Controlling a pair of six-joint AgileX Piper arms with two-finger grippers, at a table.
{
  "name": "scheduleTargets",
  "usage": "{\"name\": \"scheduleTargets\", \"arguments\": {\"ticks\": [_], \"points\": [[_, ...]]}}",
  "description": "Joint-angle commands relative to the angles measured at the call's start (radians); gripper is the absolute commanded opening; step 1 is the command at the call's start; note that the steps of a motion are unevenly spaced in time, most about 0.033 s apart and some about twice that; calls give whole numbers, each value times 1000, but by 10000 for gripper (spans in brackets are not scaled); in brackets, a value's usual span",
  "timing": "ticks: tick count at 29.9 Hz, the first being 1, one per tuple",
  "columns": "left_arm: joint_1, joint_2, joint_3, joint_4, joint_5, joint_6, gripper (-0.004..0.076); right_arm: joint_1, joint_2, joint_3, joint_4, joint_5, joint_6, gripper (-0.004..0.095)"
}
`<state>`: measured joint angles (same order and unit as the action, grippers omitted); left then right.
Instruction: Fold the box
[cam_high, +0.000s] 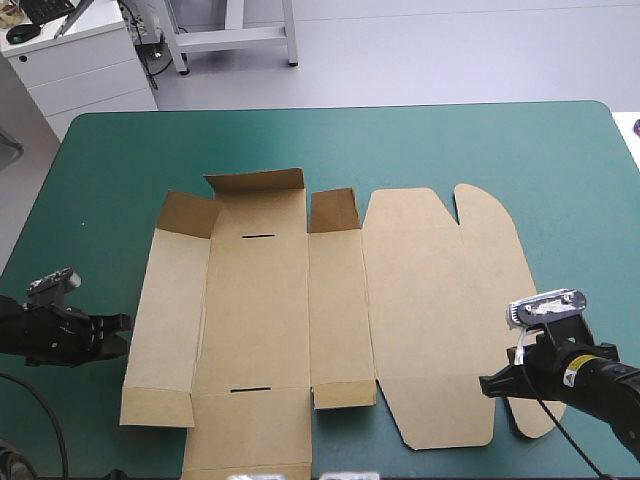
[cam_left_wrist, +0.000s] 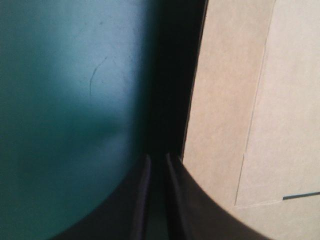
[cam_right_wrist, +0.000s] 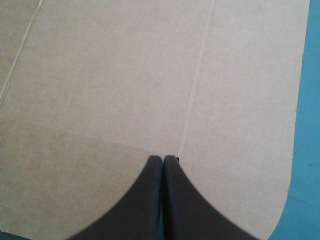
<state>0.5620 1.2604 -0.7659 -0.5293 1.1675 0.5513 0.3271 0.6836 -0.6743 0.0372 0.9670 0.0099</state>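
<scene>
The brown box (cam_high: 250, 300) lies as a cut sheet on the teal-green cover (cam_high: 450, 140), its lid (cam_high: 440, 300) flat to the right. Three short flaps at the far side stand raised (cam_high: 255, 182). My left gripper (cam_high: 122, 323) is low at the sheet's left edge, fingers all but shut. In the left wrist view this gripper (cam_left_wrist: 158, 159) sits just beside the board's edge (cam_left_wrist: 250, 100), with no board between the fingers. My right gripper (cam_high: 486, 384) is shut over the lid's near right part. In the right wrist view its tip (cam_right_wrist: 163, 158) hovers above plain board (cam_right_wrist: 150, 75).
Two narrow slots mark the base panel, one far (cam_high: 258, 237) and one near (cam_high: 244, 389). Bare cover shows beyond the sheet's far side (cam_high: 400, 140) and left of it (cam_left_wrist: 60, 100). The lid's rounded corner ends close to my right gripper (cam_right_wrist: 280, 215).
</scene>
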Motion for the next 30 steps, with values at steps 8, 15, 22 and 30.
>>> {"name": "scheduleTargets", "arguments": {"ticks": [8, 15, 22, 30], "points": [[-55, -19, -45, -14, 60, -120, 460, -7, -4, -25, -5, -5, -10, -20], [-55, -19, -36, -67, 115, -110, 459, -7, -4, -25, -5, -6, -10, -20], [-57, -17, 23, -142, 87, -83, 459, -7, -4, -25, -5, -7, -10, -20], [-191, -17, 55, -183, 89, -57, 459, -7, -4, -25, -7, -7, -10, -20]]}}
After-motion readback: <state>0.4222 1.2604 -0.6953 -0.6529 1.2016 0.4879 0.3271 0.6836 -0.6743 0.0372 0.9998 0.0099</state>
